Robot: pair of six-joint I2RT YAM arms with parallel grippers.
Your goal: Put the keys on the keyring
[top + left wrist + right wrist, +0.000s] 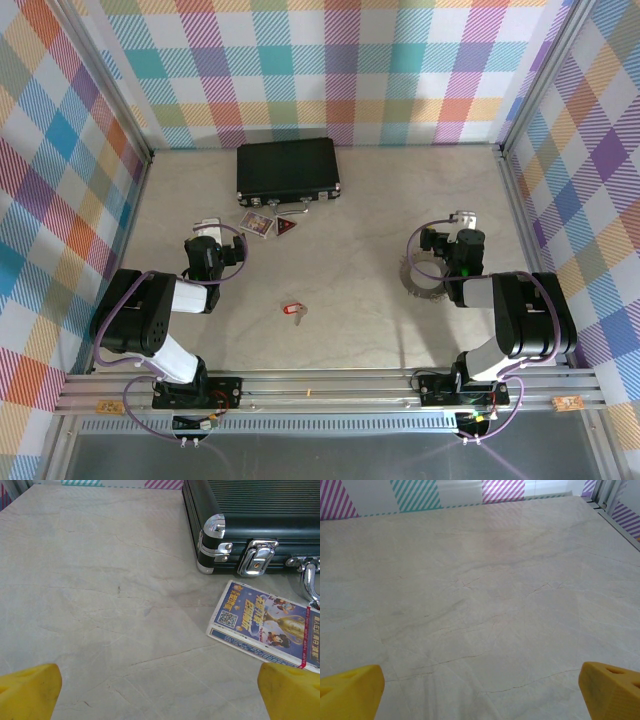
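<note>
The keys (294,311) lie nearest, on bare table (350,250) between the two folded arms; the keyring (418,279) sits partly under the right wrist; left gripper (206,224) and right gripper (463,216) both gape, empty; farther, a black case (288,170) near the back wall (330,70), open table rightward.

You are looking at a pale, marble-veined table (350,250) walled in on three sides. A black ribbed rectangular case with metal latches (288,170) is lying at the far middle. Just in front of it, a small blue printed cardboard box (257,226) is lying flat, with a red triangular card (287,228) sitting just beside it. A tiny silver key on a red plastic tag (294,311) is resting in the near half, well apart from those. A toothed grey metal ring (410,280) is lying to the right, partly hidden.
</note>
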